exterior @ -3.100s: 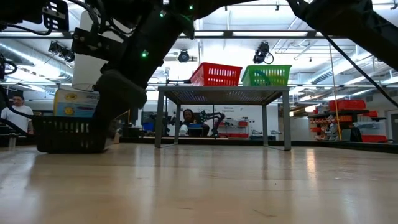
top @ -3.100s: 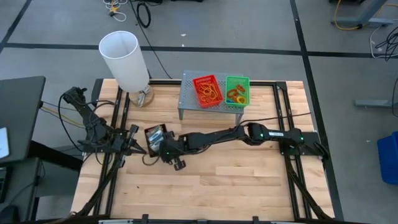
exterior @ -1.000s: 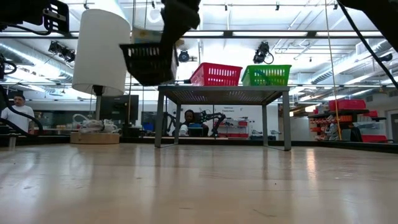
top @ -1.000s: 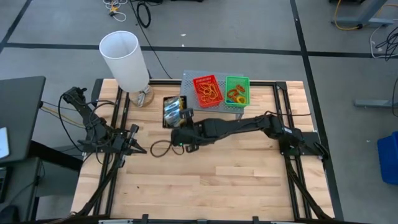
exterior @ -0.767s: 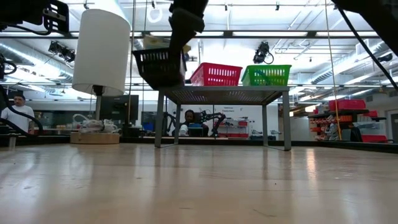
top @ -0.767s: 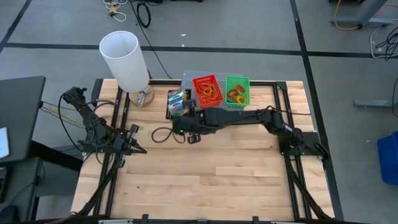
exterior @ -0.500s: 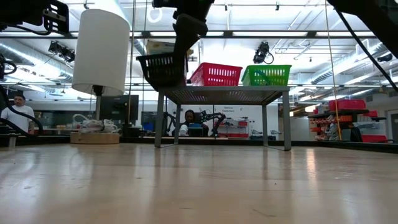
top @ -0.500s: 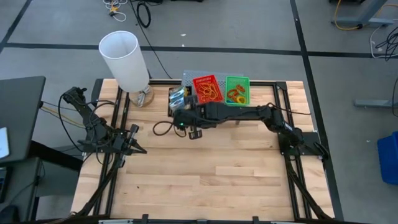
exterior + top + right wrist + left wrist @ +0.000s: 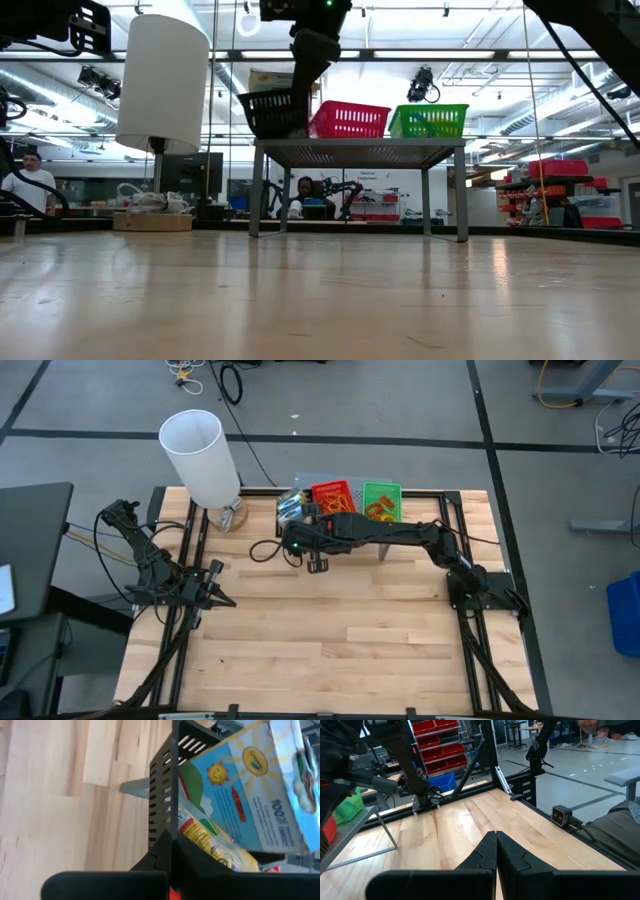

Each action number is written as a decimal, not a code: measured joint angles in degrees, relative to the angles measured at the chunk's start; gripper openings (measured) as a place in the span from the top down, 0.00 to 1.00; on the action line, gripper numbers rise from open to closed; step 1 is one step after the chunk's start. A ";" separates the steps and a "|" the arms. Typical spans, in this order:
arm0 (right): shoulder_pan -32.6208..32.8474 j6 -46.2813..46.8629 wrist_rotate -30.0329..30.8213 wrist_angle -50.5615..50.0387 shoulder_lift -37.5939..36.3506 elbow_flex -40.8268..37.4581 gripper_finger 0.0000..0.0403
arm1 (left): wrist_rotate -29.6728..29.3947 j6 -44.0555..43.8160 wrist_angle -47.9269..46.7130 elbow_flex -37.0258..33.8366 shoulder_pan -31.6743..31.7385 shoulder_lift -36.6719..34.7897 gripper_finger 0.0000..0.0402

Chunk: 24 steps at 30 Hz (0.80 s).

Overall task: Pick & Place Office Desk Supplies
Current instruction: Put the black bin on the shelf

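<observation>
A black slotted basket (image 9: 290,507) (image 9: 268,113) carries a crayon box (image 9: 240,780) and a yellow-labelled packet (image 9: 206,840). My right gripper (image 9: 298,523) (image 9: 171,847) is shut on it and keeps it over the left end of the grey stand (image 9: 360,150), beside the red tray (image 9: 335,498) and the green tray (image 9: 381,501). Both trays hold rubber bands and rest on the stand's top. I cannot tell whether the basket's base touches the stand. My left gripper (image 9: 214,586) (image 9: 496,851) waits shut at the table's left with nothing in it. My right gripper pinches one side wall of the black basket at its rim (image 9: 166,820), one finger inside the basket and one outside. The fingers come slanting down from the table's near side. The basket stays roughly upright with its contents in it.
A tall white lampshade (image 9: 200,452) stands at the table's far left corner, close to the stand. A loose black cable (image 9: 262,550) hangs by the right arm. The near half of the wooden table (image 9: 330,650) is bare. Beyond the table, people sit in the room.
My right gripper has carried the black basket toward the table's far edge and to the right, rising well up and turning somewhat. The basket has gone from down at the table top in front of the stand to just over the stand's left end, next to the red tray.
</observation>
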 joint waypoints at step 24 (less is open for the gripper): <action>-3.43 6.32 -4.50 -4.19 -0.38 0.09 0.94 | 0.00 -0.42 0.07 0.00 0.02 0.00 1.00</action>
